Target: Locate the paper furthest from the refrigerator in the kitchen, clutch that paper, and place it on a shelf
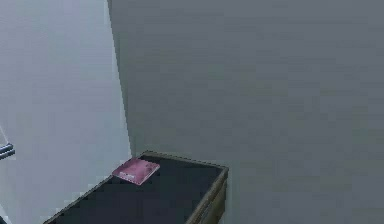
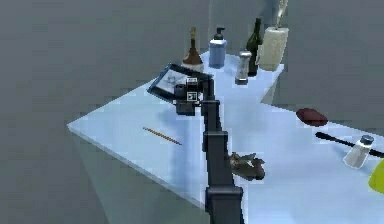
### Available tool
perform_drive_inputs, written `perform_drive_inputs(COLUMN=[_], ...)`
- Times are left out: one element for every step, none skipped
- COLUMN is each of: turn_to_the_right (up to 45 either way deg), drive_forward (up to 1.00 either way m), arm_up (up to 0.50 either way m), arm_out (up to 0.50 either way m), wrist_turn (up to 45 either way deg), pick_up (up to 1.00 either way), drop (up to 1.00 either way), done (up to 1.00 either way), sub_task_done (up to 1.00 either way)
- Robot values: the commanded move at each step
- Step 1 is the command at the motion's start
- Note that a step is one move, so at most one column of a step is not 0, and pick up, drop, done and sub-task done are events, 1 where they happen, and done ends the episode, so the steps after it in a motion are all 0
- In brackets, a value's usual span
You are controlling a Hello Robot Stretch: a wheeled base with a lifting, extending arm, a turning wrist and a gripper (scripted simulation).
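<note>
Forward view first: two grey walls meet in a corner. Below them stands a dark-topped cabinet (image 1: 195, 185) with a flat pink thing (image 1: 136, 172) lying by its far left corner, close to a pale panel (image 1: 60, 100) on that view's left. Arm side view: my arm (image 2: 212, 150) reaches out across a pale counter (image 2: 115, 125), and my gripper (image 2: 176, 92) sits at a flat sheet (image 2: 163, 79), dark at the rim and pale on its face, which lies near the counter's far edge. That sheet may be the paper, though I cannot be sure of it. Because it lies on the counter right at my fingers, I cannot tell whether I hold anything, and the state of my jaws cannot be told either. A thin pencil (image 2: 160, 135) lies on the bare counter toward its left corner, apart from the arm. Past the sheet, by the far right corner, stand a brown bottle (image 2: 190, 48), a blue-and-white dispenser (image 2: 218, 48), a metal shaker (image 2: 243, 67), a dark bottle (image 2: 255, 45) and a cream roll (image 2: 274, 48). Toward the right edge lie a dark red dish (image 2: 312, 117), a black utensil (image 2: 335, 138) and a second shaker (image 2: 360, 152). A brownish lump (image 2: 247, 165) rests just beside the arm.
</note>
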Motion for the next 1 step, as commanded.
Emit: perform_drive_inputs(turn_to_the_right=[0.0], drive_forward=[0.00], arm_up=[0.10], arm_out=[0.00], wrist_turn=[0.0], pick_up=[0.00], drop=[0.00], done=[0.00], sub_task_done=[0.00])
